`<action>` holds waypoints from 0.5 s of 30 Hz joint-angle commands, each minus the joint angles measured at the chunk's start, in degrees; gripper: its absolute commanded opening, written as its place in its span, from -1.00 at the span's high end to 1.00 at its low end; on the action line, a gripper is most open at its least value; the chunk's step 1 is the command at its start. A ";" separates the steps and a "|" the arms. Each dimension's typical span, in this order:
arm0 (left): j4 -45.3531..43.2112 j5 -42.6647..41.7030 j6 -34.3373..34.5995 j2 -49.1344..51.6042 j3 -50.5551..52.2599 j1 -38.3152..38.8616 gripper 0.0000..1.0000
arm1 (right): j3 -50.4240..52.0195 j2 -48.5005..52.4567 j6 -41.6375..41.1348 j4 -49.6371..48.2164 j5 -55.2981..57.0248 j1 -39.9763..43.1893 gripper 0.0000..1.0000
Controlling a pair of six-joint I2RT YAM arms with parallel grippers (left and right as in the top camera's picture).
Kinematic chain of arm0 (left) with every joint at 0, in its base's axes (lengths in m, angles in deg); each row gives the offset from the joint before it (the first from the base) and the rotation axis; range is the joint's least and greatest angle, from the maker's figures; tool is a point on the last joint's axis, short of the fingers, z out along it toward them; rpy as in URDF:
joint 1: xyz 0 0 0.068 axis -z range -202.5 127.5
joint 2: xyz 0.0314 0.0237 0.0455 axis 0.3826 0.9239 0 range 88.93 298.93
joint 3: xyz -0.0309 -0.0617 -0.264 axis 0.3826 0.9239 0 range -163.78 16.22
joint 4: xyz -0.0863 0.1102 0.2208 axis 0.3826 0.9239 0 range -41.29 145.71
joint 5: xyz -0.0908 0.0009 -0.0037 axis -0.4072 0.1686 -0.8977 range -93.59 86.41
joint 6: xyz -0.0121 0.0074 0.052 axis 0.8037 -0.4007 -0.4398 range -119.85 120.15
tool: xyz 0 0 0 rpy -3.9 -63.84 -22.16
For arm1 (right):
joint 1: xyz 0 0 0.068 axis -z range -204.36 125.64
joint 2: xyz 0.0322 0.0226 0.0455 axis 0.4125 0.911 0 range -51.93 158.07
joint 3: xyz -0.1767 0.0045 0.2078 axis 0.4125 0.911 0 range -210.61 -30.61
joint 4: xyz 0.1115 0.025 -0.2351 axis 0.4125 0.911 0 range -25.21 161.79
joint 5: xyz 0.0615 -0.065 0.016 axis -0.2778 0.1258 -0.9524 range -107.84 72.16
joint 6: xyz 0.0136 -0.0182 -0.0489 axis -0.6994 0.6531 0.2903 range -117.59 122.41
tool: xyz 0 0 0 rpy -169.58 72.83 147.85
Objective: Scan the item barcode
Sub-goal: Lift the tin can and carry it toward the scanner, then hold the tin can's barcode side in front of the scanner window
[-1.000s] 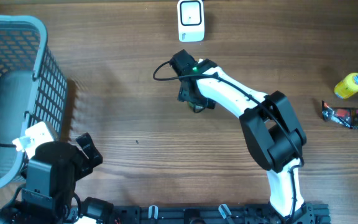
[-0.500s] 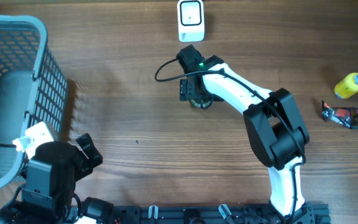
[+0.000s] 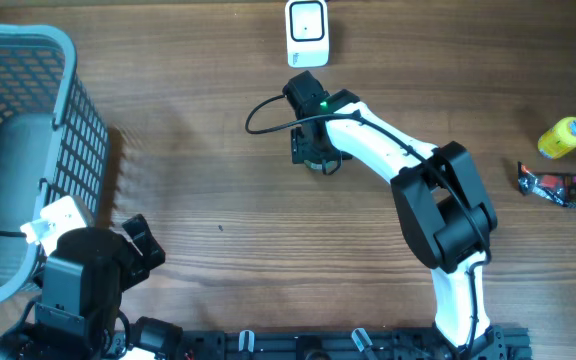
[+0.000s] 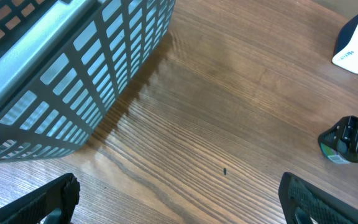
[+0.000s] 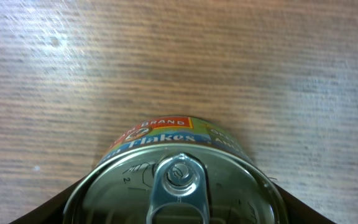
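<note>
Jaws of the right gripper (image 3: 315, 160) sit closed against both sides of a pull-tab can (image 5: 179, 168), its lid turned toward the wrist camera, low at the wooden counter (image 3: 198, 150); whether it rests there or hangs just clear, I cannot tell. White scanner (image 3: 307, 33) stands a short way beyond those jaws, apart from the can. Jaws of the left gripper (image 4: 176, 193) stand wide apart, with a blue-grey basket (image 4: 73, 62) close ahead on their left.
</note>
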 commanded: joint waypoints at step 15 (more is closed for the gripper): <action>0.20 -0.31 -1.09 0.11 0.15 0.17 -1.00 | 0.83 3.58 13.05 -26.67 3.96 -0.22 -0.30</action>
